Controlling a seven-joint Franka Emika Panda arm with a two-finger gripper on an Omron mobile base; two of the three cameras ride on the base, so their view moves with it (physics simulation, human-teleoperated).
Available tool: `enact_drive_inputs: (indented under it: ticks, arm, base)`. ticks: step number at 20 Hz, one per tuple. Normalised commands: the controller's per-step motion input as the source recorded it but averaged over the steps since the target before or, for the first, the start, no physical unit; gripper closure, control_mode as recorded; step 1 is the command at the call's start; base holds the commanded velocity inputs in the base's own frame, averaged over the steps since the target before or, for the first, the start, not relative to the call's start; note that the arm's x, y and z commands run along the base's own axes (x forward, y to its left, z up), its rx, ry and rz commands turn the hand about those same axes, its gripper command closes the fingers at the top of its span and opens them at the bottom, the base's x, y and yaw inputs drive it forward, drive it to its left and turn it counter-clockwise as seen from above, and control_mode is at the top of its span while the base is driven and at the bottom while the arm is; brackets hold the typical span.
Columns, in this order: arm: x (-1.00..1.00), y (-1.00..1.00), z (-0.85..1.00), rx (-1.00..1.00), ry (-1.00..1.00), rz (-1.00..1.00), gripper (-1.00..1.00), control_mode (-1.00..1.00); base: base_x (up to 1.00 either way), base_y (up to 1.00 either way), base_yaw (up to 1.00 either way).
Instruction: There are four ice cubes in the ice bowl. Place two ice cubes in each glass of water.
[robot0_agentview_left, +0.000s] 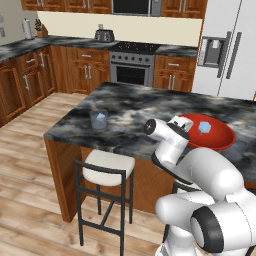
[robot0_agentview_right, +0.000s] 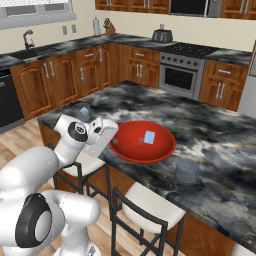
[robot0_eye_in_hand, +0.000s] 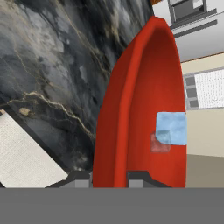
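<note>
Nearest the cameras, two white-cushioned stools with dark metal frames (robot0_agentview_right: 150, 207) stand against the front edge of the dark, grey-veined marble bench (robot0_agentview_left: 135, 107). Above that edge the white arm reaches forward, and its tool (robot0_eye_in_hand: 109, 177) sits low against the near rim of the wide, shallow, bright red ice bowl (robot0_agentview_right: 131, 150); in the hand view the two dark finger tips stand close together, one on either side of the rim's edge, though whether they actually touch the rim cannot be told. Inside the red bowl, past the tool, one pale blue-white translucent ice cube (robot0_agentview_right: 149, 137) is plainly visible; in the hand view a second, fainter cube shape appears to overlap it. To the robot's left on the bench, well apart from the bowl, stands a short clear greyish cylindrical glass of water (robot0_agentview_left: 98, 120) with a pale blue cube visible inside it. To the right of the bowl, in the right base view, a second clear tumbler (robot0_agentview_right: 186, 171) stands near the bench's front edge, very faint against the marble. Farther back stand the wooden cabinets, a steel oven (robot0_agentview_left: 131, 70) and a white refrigerator (robot0_agentview_left: 227, 45).
</note>
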Motion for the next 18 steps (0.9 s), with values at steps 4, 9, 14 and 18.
enact_drive_inputs:
  ticks: [4, 9, 14, 18]
  arm:
    - [0.0, 0.0, 0.0, 0.0, 0.0, 0.0, 1.0, -1.0]
    - [0.0, 0.0, 0.0, 0.0, 0.0, 0.0, 1.0, -1.0]
    - [-0.05, 0.01, 0.0, 0.0, 0.0, 0.0, 1.0, -1.0]
    - [-0.03, 0.33, 0.16, 0.01, 0.0, -0.05, 1.0, -1.0]
  base:
    - [0.0, 0.0, 0.0]
    - [0.0, 0.0, 0.0]
    - [0.0, 0.0, 0.0]
    - [0.0, 0.0, 0.0]
